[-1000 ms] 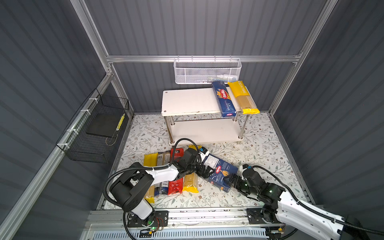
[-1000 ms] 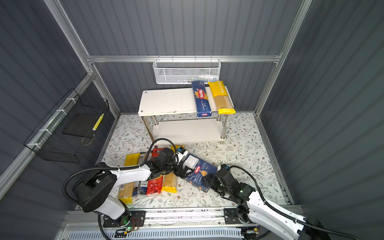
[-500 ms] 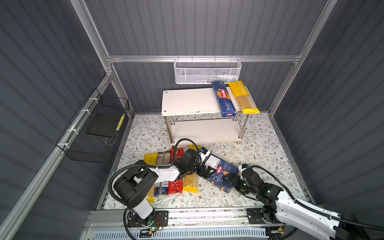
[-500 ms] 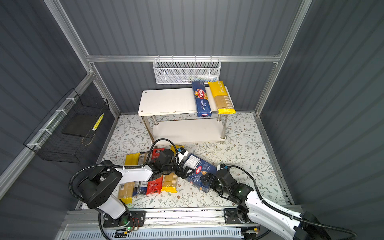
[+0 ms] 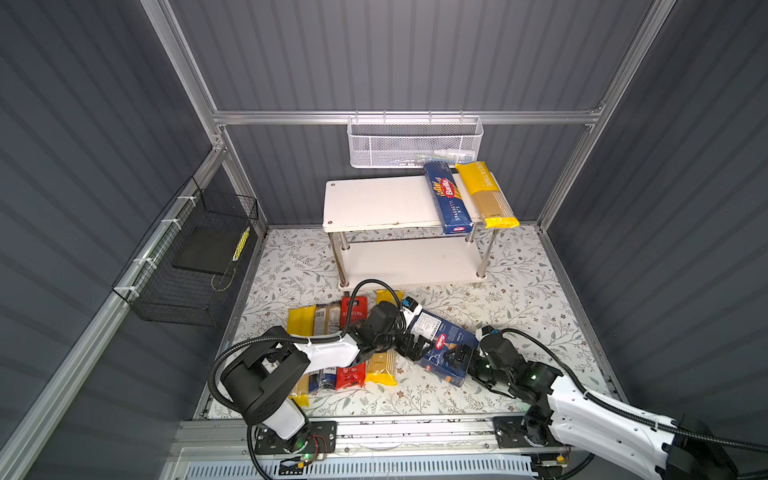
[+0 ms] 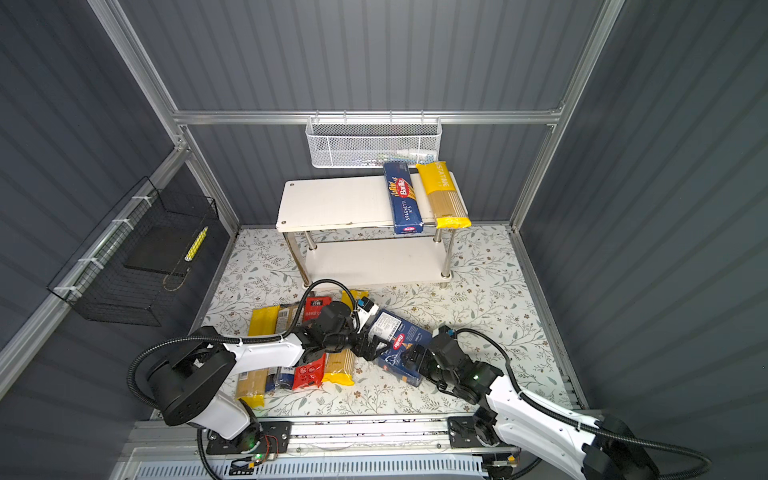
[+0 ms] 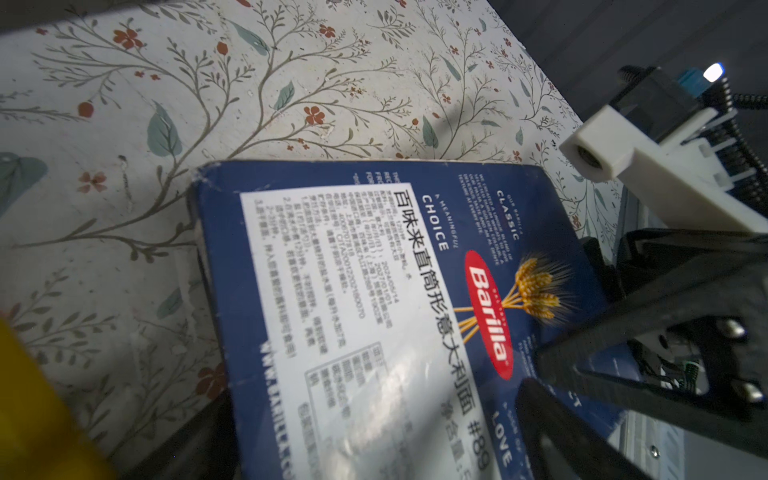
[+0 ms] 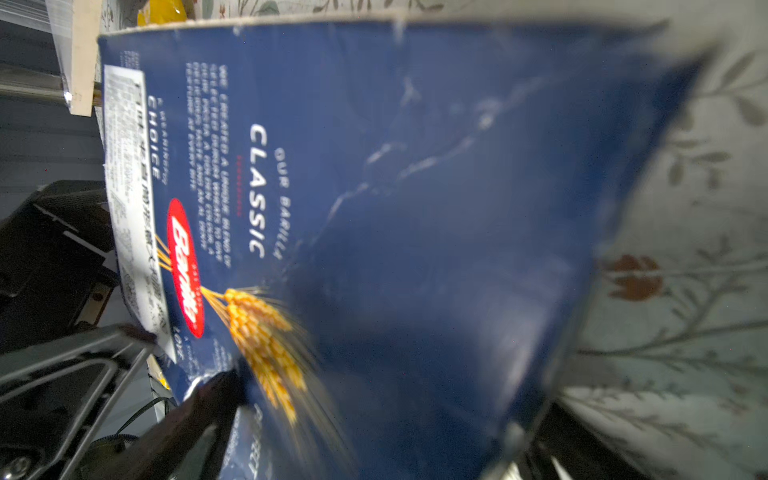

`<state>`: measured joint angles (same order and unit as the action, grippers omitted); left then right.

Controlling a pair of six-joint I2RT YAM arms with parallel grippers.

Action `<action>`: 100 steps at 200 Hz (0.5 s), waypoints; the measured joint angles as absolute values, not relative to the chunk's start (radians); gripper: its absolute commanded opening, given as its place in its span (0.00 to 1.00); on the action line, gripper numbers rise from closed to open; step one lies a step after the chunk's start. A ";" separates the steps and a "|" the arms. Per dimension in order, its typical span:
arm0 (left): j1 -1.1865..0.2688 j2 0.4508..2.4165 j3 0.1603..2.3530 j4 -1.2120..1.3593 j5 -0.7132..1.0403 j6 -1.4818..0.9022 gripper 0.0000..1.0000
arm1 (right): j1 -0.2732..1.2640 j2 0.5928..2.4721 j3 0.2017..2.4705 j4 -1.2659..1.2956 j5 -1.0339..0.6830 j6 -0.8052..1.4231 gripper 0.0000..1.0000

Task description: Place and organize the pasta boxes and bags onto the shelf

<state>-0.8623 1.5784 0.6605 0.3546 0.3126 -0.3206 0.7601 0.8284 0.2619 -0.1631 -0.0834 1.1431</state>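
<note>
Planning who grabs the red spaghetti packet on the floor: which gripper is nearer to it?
Left. The left gripper is on the Barilla box's side facing the red packet; the right gripper is across the box from it.

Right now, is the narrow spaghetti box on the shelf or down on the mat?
On the shelf: the spaghetti box lies flat on its upper tier beside a yellow-ended bag.

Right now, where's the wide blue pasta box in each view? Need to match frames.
In a top view: wide blue pasta box lies on the floral mat, front centre.
In a top view: same spot, slightly further left in the picture.
Left wrist: fills the lower middle.
Right wrist: fills the centre.
Shared landmark: its red oval logo beside the wheat picture.
</note>
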 measured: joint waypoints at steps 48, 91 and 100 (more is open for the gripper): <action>-0.898 1.601 0.704 0.287 0.223 -0.323 1.00 | 0.760 0.821 0.296 -0.242 -0.064 1.130 0.99; -0.923 1.620 0.757 0.231 0.191 -0.323 1.00 | 0.760 0.709 0.296 -0.360 -0.025 1.134 0.99; -0.924 1.621 0.761 0.224 0.187 -0.323 1.00 | 0.760 0.689 0.296 -0.381 -0.021 1.137 0.99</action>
<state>-0.9241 1.6211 0.7609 0.2237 0.1867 -0.3229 0.7601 0.6888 0.2958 -0.3813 -0.0208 1.1374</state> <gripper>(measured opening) 0.997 0.989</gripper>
